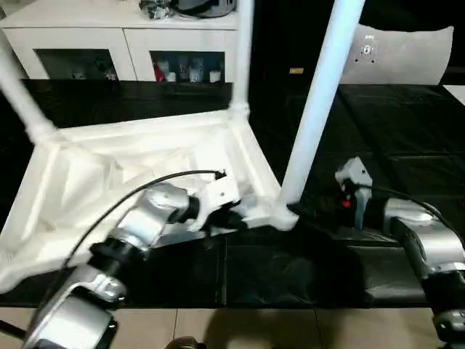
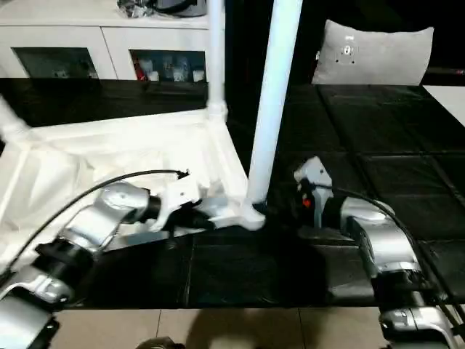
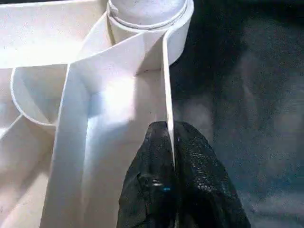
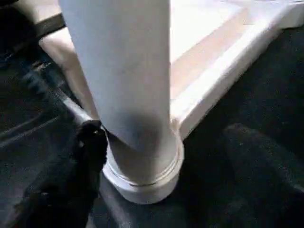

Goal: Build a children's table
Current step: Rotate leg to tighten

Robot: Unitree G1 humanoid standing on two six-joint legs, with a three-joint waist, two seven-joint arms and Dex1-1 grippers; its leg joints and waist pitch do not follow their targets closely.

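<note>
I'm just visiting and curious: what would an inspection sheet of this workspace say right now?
Surface: black-covered work table, tiled floor in front.
Job's things: white table top lying underside up; three legs seen standing in corner sockets, the near leg beside the right gripper.
Clutter: nothing seen.
Grippers: left gripper shut on the table top's thin edge wall; right gripper with jaws open on either side of the near leg's base.
Cables: black cable arching over the left arm.
Surroundings: white cabinet with glass doors; grey cushion.

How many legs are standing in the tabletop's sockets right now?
3: near-right leg beside the right gripper, far-right leg, far-left leg. The near-left corner lies out of frame.
</note>
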